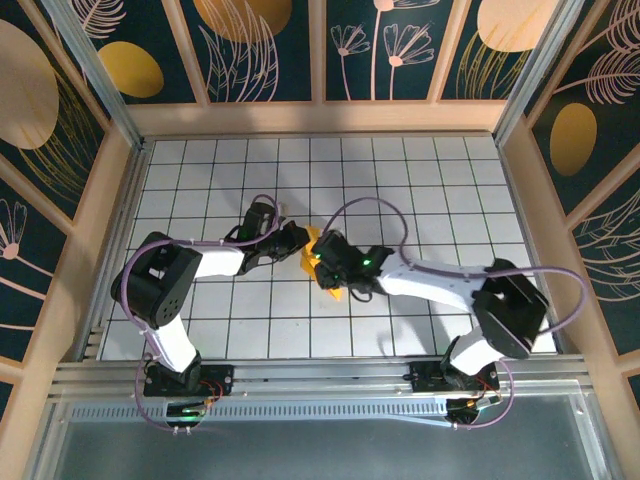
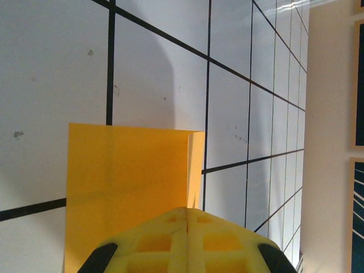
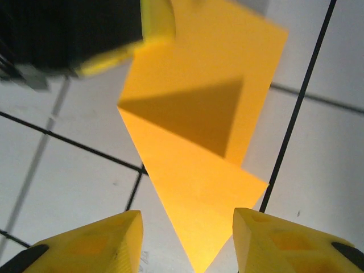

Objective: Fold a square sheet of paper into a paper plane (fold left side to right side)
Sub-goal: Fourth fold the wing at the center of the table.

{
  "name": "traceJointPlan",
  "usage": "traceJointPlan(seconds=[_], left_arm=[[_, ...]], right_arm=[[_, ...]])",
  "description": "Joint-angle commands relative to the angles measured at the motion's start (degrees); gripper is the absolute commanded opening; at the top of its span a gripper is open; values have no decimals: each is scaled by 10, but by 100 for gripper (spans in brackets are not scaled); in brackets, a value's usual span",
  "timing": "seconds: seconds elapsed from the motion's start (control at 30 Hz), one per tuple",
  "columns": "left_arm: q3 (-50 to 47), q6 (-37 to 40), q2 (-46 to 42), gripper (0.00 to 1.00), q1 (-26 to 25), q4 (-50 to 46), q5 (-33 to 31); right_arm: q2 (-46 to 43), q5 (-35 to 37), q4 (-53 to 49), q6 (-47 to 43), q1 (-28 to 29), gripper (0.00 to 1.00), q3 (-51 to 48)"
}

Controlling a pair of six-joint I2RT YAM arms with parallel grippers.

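The square sheet of paper (image 1: 311,250) is orange-yellow, partly folded, and lies mid-table between the two grippers. In the left wrist view its flat layer (image 2: 125,182) spreads ahead, and a thin raised flap runs straight into the seam of my left gripper (image 2: 187,211), which is shut on that flap. The right wrist view has the paper (image 3: 199,170) narrowing to a point between the spread fingers of my open right gripper (image 3: 187,236), which hovers over that tip. A raised part of the sheet throws a shadow on the layer below. My left gripper's finger (image 3: 154,23) touches the sheet's far end.
White grid tiles (image 1: 400,180) cover the table, walled by wooden rails and dark floral panels (image 1: 265,45). Both arms (image 1: 160,285) (image 1: 500,300) reach in from the near edge and meet at the middle. Open tile lies behind and to either side.
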Motion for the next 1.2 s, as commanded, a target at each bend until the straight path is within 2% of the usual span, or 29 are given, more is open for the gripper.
traceJointPlan(seconds=[0.0, 0.2, 0.57, 0.93, 1.17], left_arm=[[-8, -10, -20, 0, -4, -12, -8], [-4, -7, -22, 0, -6, -19, -10], [-2, -7, -17, 0, -6, -19, -10], [3, 1, -15, 0, -6, -32, -16], [1, 1, -12, 0, -6, -30, -16]], right_arm=[[52, 97, -60, 46, 31, 46, 40], [114, 152, -78, 51, 59, 47, 80], [159, 172, -74, 32, 67, 43, 99], [165, 187, -82, 37, 71, 29, 98], [168, 191, -90, 39, 81, 27, 105]])
